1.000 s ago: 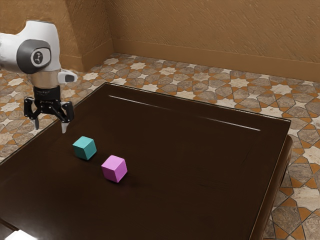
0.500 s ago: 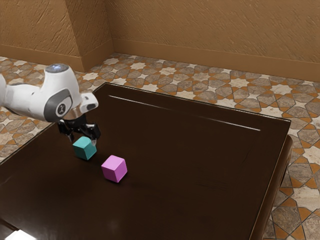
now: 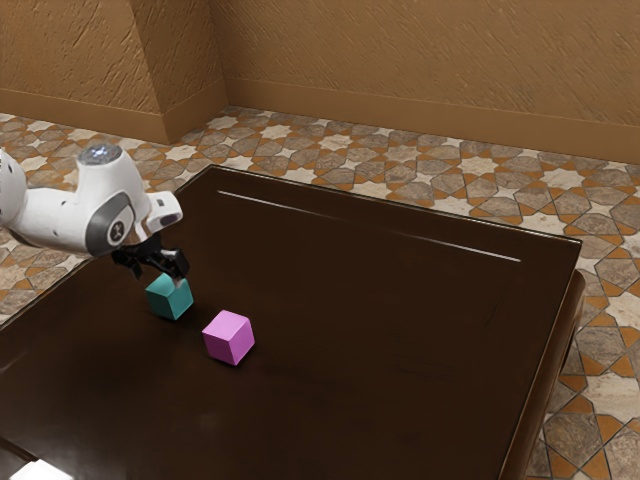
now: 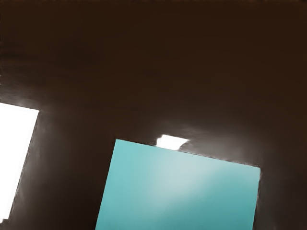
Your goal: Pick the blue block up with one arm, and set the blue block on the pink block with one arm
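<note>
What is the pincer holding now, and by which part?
It cannot be told. The pincer is low over the blue block, which sits on the table; a grip is not visible.

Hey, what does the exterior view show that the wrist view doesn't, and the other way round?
Exterior view: the pink block sitting apart from the blue block, the white arm with its gripper right at the blue block, plus the tiled floor and textured wall. Wrist view: a close look at the blue block's flat top face, and a bright white patch off to one side that I can't identify. Shared: the blue block resting on the dark table.
</note>
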